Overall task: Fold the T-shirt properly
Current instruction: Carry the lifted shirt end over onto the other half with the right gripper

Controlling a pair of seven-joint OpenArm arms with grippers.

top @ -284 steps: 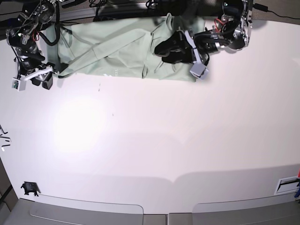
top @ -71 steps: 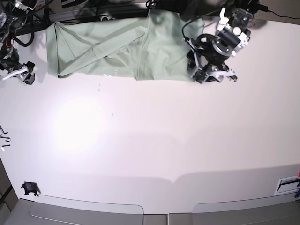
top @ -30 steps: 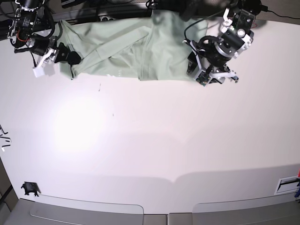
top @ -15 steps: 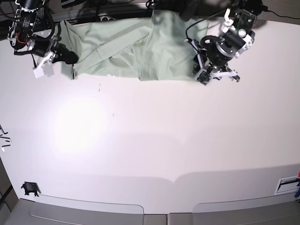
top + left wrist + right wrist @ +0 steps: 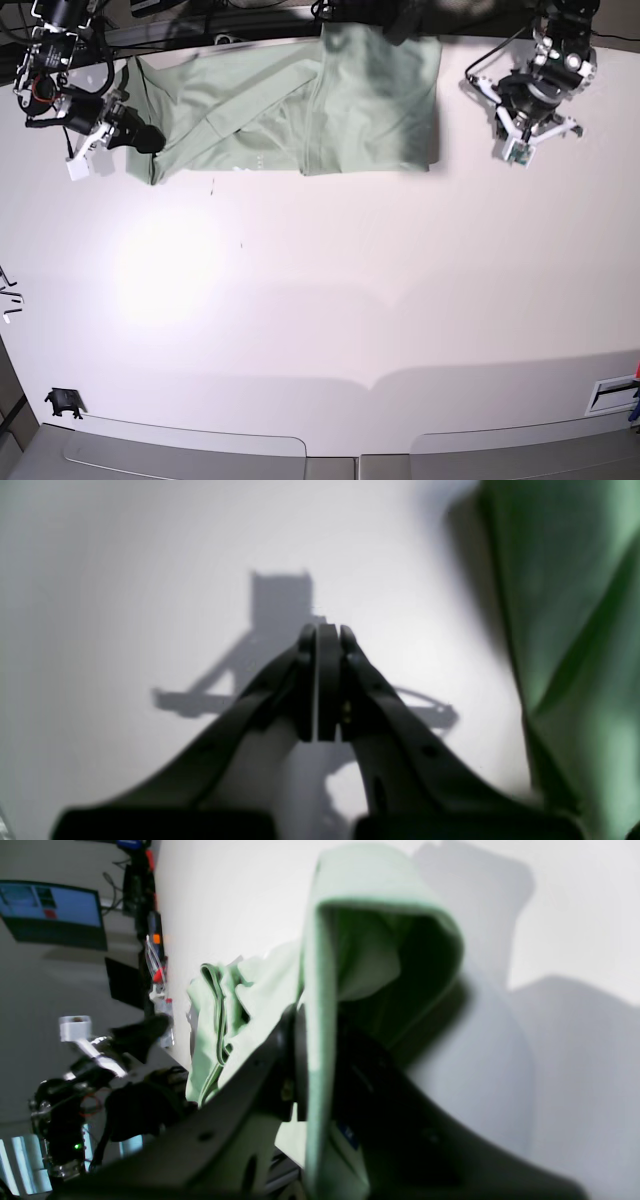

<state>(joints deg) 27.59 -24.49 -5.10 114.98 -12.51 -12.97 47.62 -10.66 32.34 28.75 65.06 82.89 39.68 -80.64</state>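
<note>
1. At the table's [image 5: 330,300] far edge the shirt [image 5: 300,105] lies in a loose band, partly doubled over itself, reaching from near the far-left corner to past the middle as the base view shows it.
2. The right gripper [image 5: 320,1040] is clamped on the shirt's end nearest that corner; in its wrist view a fold of green cloth runs up between the black fingers [image 5: 280,1060] and arches over them like a hood.
3. The left gripper [image 5: 320,680] is pinched tight on nothing: its wrist view shows the two tips pressed together over bare table, with the shirt's edge off to one side and not touching them.
4. In the base view that arm [image 5: 530,100] sits clear of the cloth, just beyond the shirt's other end.
5. The step in hand looks like folding the held end over toward the rest of the shirt; the shirt is already in a long band, so I judge the task well under way.
6. To do it well, the right jaws would need to carry the end over and keep hold of all layers there rather than the top one alone.
7. The right hold is best kept low and steady on the way over, since pulling hard from one end would likely drag and bunch the soft fabric.
8. Once the end is laid over, even pressure should smooth the diagonal creases across the middle.
</note>
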